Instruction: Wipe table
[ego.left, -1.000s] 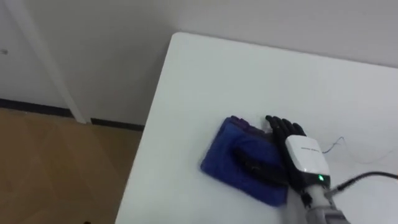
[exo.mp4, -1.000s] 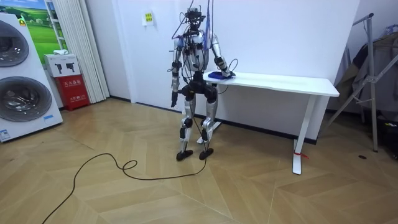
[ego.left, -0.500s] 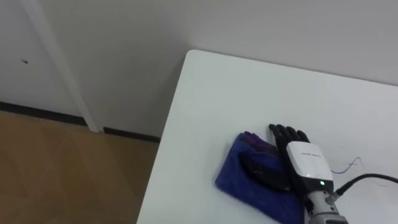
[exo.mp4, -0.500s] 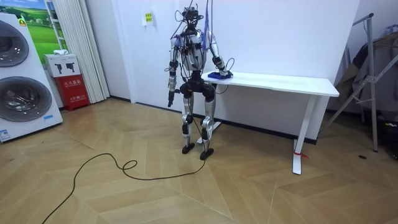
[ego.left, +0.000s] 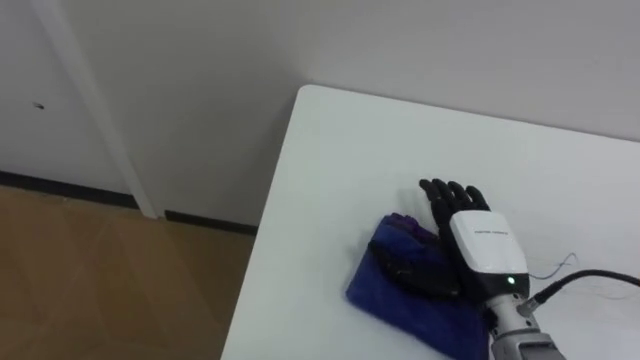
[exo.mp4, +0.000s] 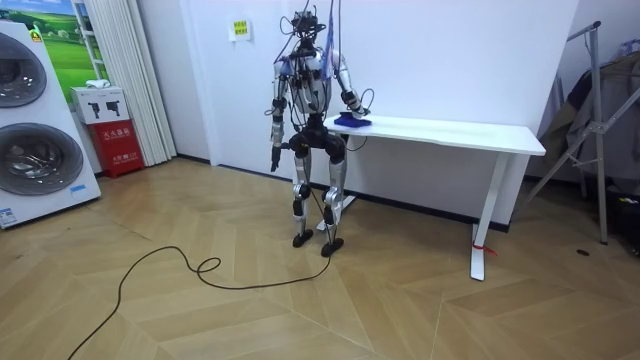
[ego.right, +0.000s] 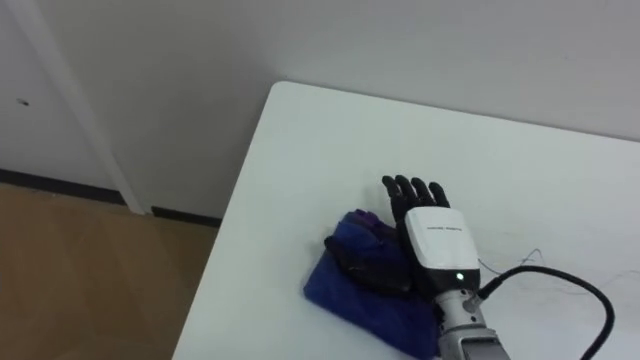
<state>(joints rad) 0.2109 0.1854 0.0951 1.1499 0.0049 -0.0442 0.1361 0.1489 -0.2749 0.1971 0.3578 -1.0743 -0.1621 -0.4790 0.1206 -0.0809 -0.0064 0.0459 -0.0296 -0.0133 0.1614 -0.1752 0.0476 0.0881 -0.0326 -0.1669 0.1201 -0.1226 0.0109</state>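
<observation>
Since it's just a folded dark-blue cloth (ego.left: 388, 297), soft and light, I'd guess it bunches or skates on the smooth white table (ego.left: 345, 150) unless there's weight on it. So don't pinch it, press flat on its middle. That's what the right hand (ego.left: 472, 236) does: fingers straight and relaxed, palm and thumb on the cloth, fingertips past its far edge on bare table. Most of the cloth sticks out on the thumb side. The left hand (exo.mp4: 271, 160) hangs by the robot's side, and I can't tell its state. Count: one cloth, one table.
</observation>
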